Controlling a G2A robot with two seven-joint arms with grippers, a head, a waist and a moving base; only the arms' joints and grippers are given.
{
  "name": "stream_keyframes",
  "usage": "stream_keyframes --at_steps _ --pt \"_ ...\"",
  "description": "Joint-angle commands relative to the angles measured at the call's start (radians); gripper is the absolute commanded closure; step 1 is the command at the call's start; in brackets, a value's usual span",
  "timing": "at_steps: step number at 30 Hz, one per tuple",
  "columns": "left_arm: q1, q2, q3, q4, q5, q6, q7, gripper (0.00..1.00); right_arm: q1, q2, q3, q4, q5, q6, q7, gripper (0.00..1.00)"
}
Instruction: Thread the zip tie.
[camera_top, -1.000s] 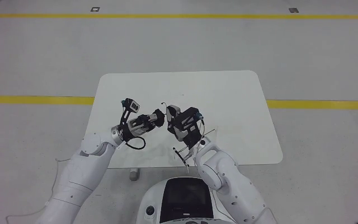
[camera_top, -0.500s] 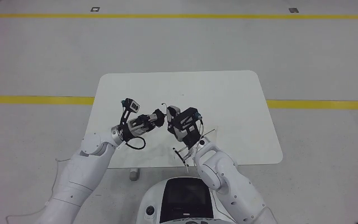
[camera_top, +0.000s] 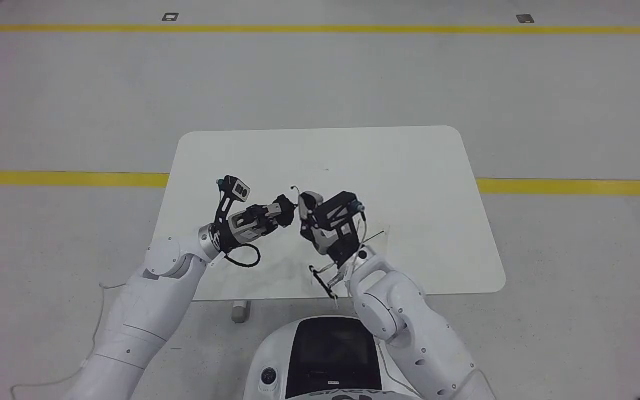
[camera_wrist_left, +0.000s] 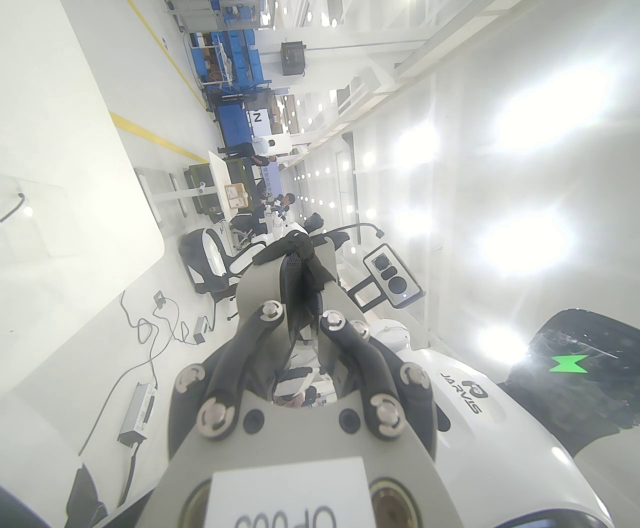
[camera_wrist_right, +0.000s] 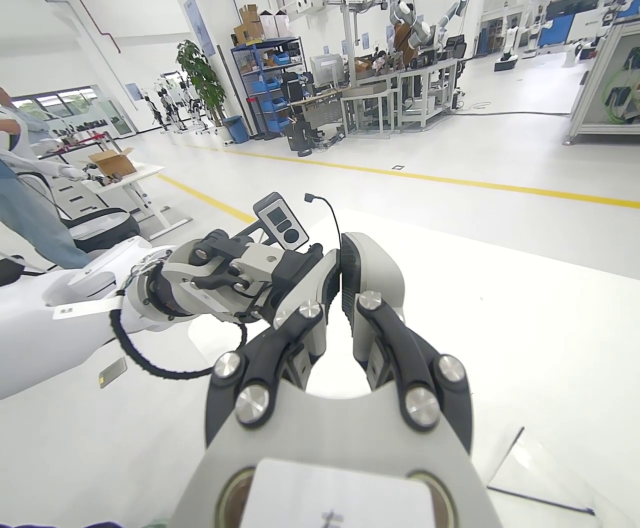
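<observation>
The base of the left gripper (camera_wrist_left: 300, 272) carries a white label (camera_wrist_left: 285, 492) whose dark print is upside down and cut off by the edge. Just beside that gripper, dark lettering (camera_wrist_left: 462, 395) with a small emblem runs along a white casing (camera_wrist_left: 500, 450). Farther to that side, a black panel (camera_wrist_left: 590, 400) bears a green hourglass-shaped mark (camera_wrist_left: 568, 363). Far ahead of the gripper stands a white sign (camera_wrist_left: 257, 118) with a single dark letter.

The base of the right gripper (camera_wrist_right: 341, 270) has a second white label (camera_wrist_right: 340, 495) with a small dark mark, possibly one character. Beside that gripper, a white tag (camera_wrist_right: 82, 309) on the left arm has print too small to read.

Glossy white arms (camera_top: 150, 300) carry grey end effectors (camera_wrist_right: 341, 270) — black linkages (camera_wrist_right: 400, 340), silver screws (camera_wrist_right: 309, 310), a ribbed black cable (camera_wrist_right: 170, 373).
</observation>
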Motion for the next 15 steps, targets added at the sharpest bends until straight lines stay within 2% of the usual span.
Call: stream_keyframes --at_steps 1,5,6,7,8,15 --pt "0.000 0.000 0.000 0.000 0.000 0.000 0.000 1.00 0.001 0.001 -0.002 0.001 0.000 0.000 0.004 1.00" --pt "0.000 0.000 0.000 0.000 0.000 0.000 0.000 1.00 -0.003 0.002 -0.002 -0.002 0.009 0.003 0.001 1.00" --pt "0.000 0.000 0.000 0.000 0.000 0.000 0.000 1.00 -0.002 0.003 -0.001 -0.003 0.008 -0.001 0.002 0.94" --pt "0.000 0.000 0.000 0.000 0.000 0.000 0.000 1.00 -0.003 0.004 0.000 -0.005 0.001 -0.001 0.000 0.63" --pt "0.000 0.000 0.000 0.000 0.000 0.000 0.000 1.00 -0.005 0.005 0.000 -0.007 -0.003 -0.001 0.000 0.00" --pt "0.000 0.000 0.000 0.000 0.000 0.000 0.000 1.00 -0.035 0.014 0.017 -0.042 -0.040 0.004 -0.055 0.00"
